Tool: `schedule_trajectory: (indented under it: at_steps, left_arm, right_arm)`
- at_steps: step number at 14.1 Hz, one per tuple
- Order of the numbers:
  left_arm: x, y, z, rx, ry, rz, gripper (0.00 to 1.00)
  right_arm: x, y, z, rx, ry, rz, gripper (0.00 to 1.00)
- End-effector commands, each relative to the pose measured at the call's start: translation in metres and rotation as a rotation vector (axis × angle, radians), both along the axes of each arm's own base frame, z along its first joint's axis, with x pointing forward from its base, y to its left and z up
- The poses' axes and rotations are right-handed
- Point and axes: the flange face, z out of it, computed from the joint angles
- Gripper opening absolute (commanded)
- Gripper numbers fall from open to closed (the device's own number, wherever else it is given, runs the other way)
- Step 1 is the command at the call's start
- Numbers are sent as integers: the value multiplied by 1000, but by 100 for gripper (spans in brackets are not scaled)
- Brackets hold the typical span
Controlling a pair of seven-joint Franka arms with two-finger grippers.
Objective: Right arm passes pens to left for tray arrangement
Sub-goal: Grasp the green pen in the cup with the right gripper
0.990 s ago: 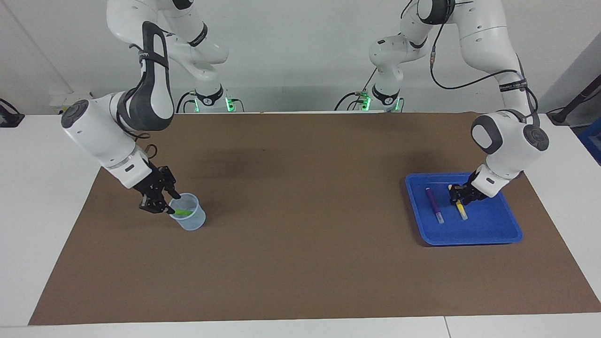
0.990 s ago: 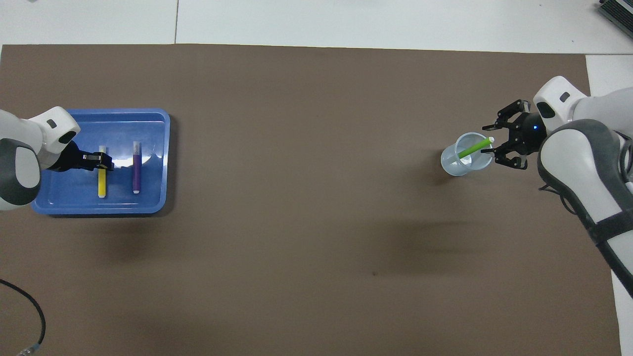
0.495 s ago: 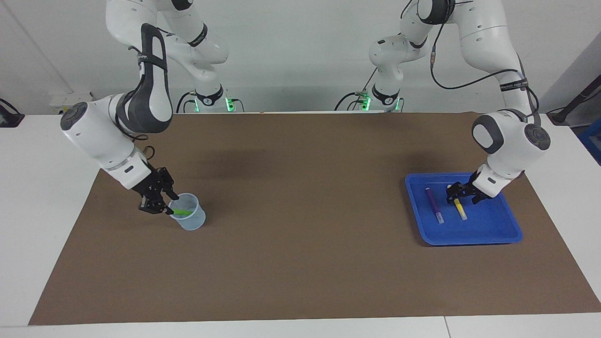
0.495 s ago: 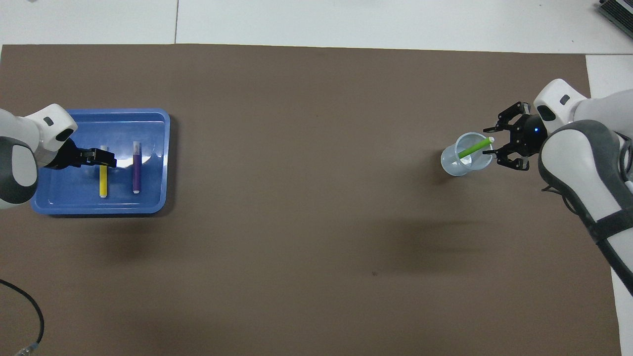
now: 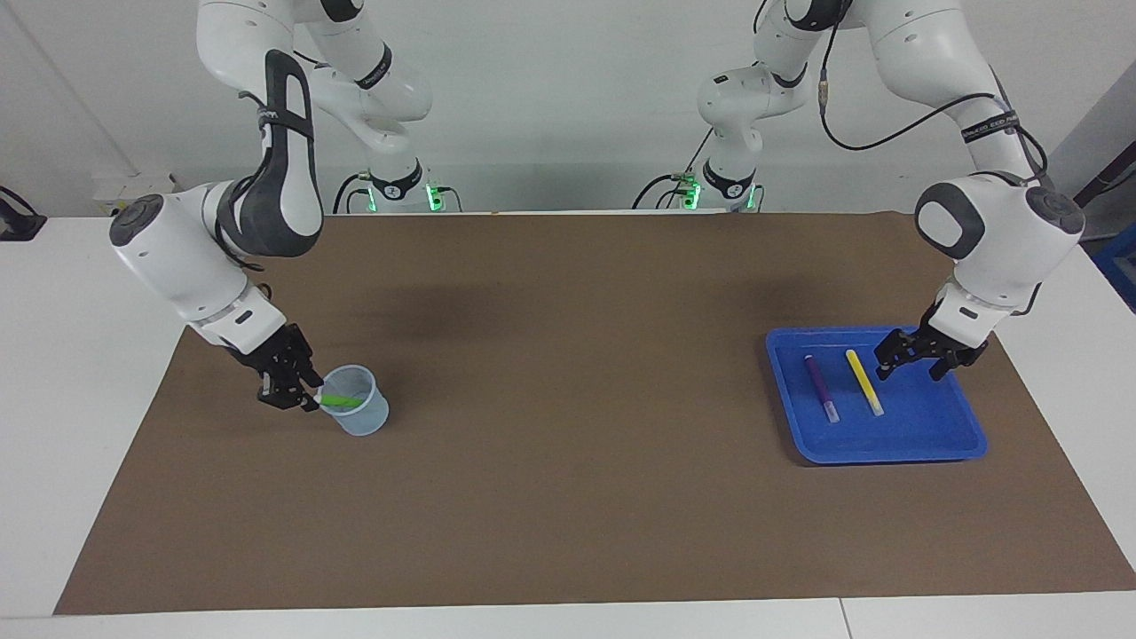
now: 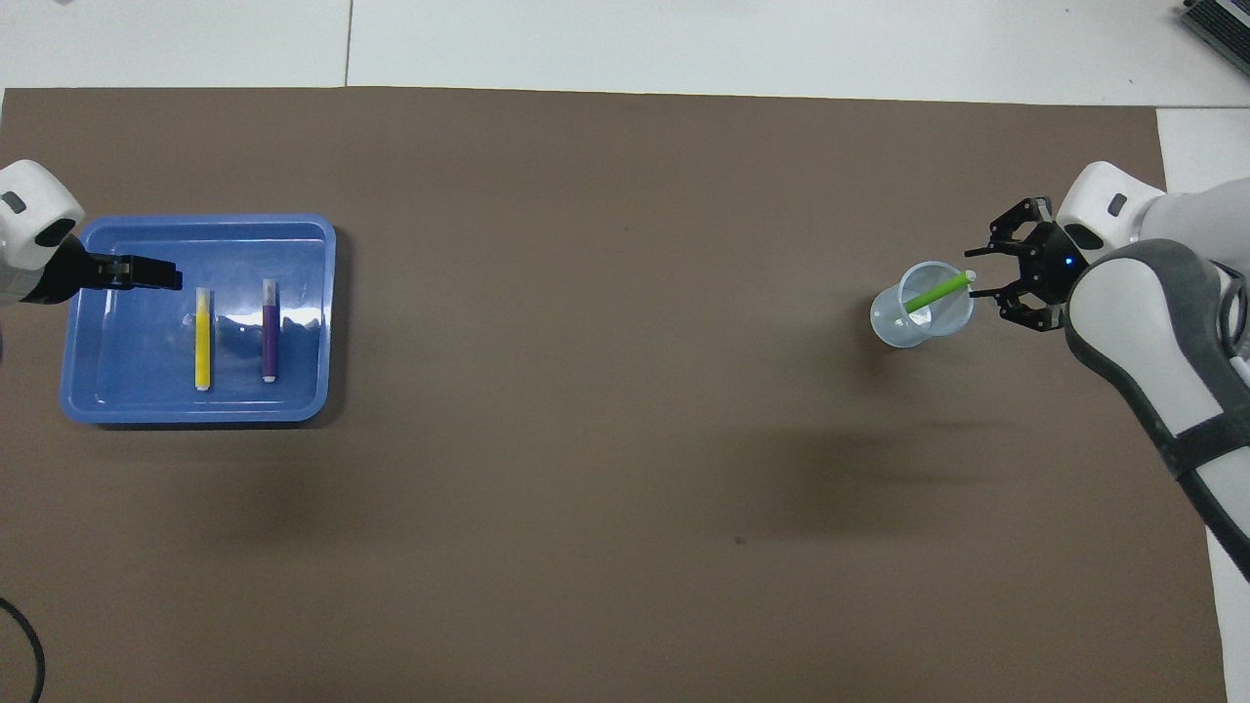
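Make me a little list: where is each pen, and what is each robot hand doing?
purple pen: lying in the tray
yellow pen: lying in the tray, beside the purple pen
green pen: leaning in the cup, pale end over the rim
left gripper: open, over the tray, holding nothing
right gripper: at the green pen's pale end by the cup's rim

I see a brown mat (image 5: 568,444) covering most of the white table (image 5: 80,355). A small translucent cup (image 5: 359,410) stands on the mat at about nine o'clock in my facing view. A black cable (image 6: 24,654) curls at the overhead view's seven o'clock corner.
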Motion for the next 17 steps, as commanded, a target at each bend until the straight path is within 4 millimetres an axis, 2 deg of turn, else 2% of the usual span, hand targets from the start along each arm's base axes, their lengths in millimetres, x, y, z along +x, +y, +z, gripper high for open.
schedule_trajectory:
  at_steps: [1,4,6,7,8,9,14,17]
  left_arm:
    - [-20,-4,50,26,-25,-13,100]
    - [-28,-7,78,27,-50,-18,99]
    - [-45,-24,117,35,-87,-32,100]
    - [-45,-40,126,36,-101,-55,99]
    - [-43,-60,132,31,-115,-75,99]
    - [-42,-69,136,31,-116,-87,99]
    - [-49,-61,137,39,-102,-83,100]
    - [-52,-64,137,42,-81,-86,99]
  right_arm:
    - [0,0,-3,-26,-15,39,47]
    - [-1,4,-6,-69,-15,101,45]
    - [-2,5,-8,-77,-24,102,43]
    - [-2,5,-8,-77,-24,101,40]
    - [-1,5,-8,-78,-26,100,37]
    - [-2,5,-9,-78,-26,100,37]
    - [-2,8,-9,-78,-25,106,33]
    - [-2,10,-9,-77,-26,109,28]
